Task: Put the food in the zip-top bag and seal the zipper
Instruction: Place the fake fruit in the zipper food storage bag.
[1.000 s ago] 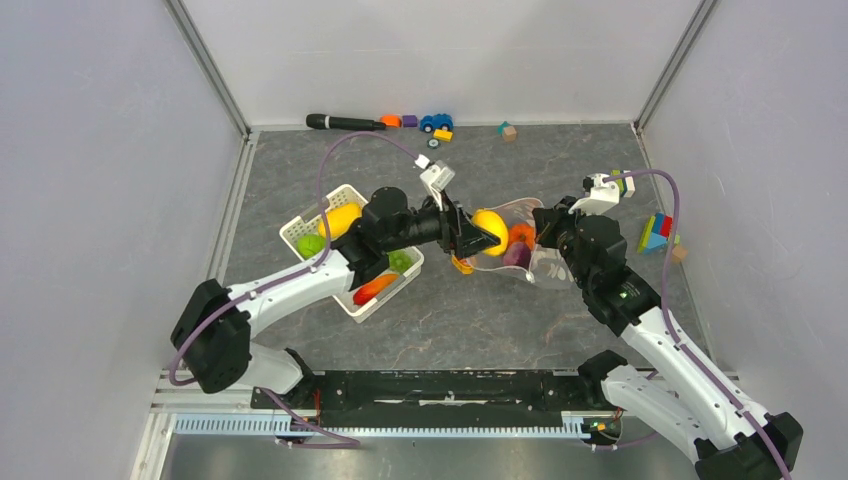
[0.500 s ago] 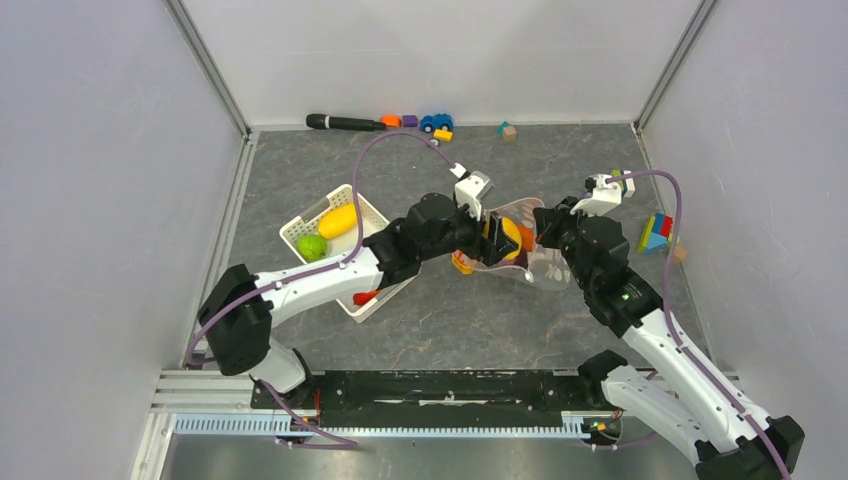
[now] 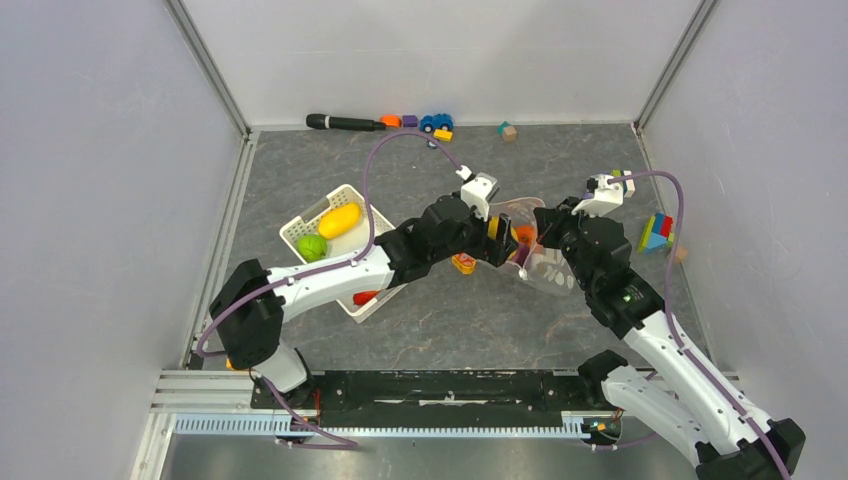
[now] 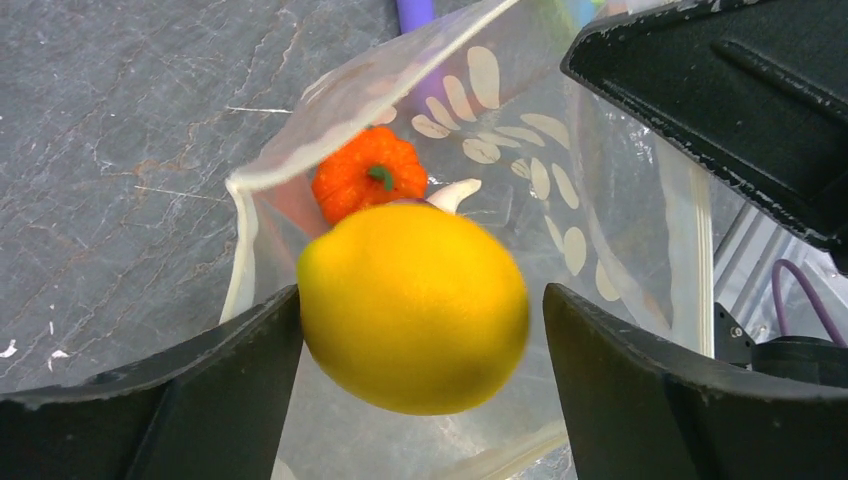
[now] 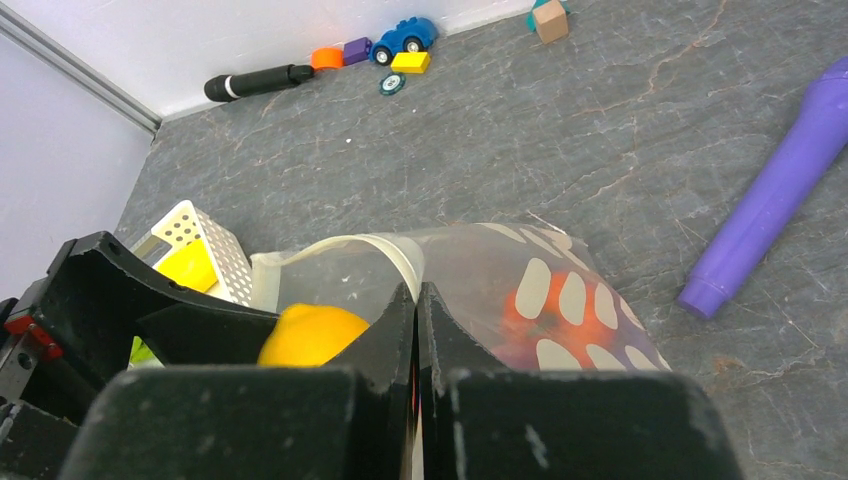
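The clear zip-top bag [image 3: 548, 268] lies mid-table with its mouth facing left. My right gripper [image 3: 532, 240] is shut on its upper rim [image 5: 400, 250] and holds the mouth up. My left gripper [image 3: 503, 240] is at the mouth with its jaws open. A yellow-orange round fruit [image 4: 413, 305] sits between them, touching the left finger, with a gap at the right one. An orange pumpkin [image 4: 368, 175] and a purple onion lie inside the bag. A yellow mango [image 3: 338, 220], a green pepper [image 3: 312, 247] and a red chili [image 3: 365, 297] are in the white basket [image 3: 300, 225].
A small yellow-orange toy piece [image 3: 462, 263] lies beside the bag's mouth. A purple brush handle [image 5: 770, 200] lies behind the bag. A black torch [image 3: 343, 122] and toy blocks [image 3: 425, 122] line the back wall. Coloured blocks [image 3: 655, 233] stand at the right.
My left arm has lowered the yellow-orange fruit at the bag's mouth, and its jaws now stand wider than the fruit. My right gripper has kept hold of the rim.
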Motion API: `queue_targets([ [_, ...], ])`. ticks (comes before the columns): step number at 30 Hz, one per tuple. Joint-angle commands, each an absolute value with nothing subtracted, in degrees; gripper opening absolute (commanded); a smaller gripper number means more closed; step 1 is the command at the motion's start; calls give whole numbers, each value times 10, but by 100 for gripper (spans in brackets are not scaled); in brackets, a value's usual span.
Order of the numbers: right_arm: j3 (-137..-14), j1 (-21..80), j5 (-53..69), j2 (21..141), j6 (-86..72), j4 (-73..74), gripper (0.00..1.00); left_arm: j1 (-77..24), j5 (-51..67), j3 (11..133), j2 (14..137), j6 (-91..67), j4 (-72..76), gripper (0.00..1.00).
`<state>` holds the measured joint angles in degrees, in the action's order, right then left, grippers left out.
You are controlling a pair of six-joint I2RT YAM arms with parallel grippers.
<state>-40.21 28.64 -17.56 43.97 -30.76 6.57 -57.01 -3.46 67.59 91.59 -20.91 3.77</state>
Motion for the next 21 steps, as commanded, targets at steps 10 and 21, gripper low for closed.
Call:
queue_targets([
  [10, -405, 287, -173, 422, -311, 46, 0, -579, -70, 708, 913, -187, 25, 100],
  [21, -404, 287, -183, 428, -312, 46, 0, -579, -47, 689, 872, -189, 21, 100],
])
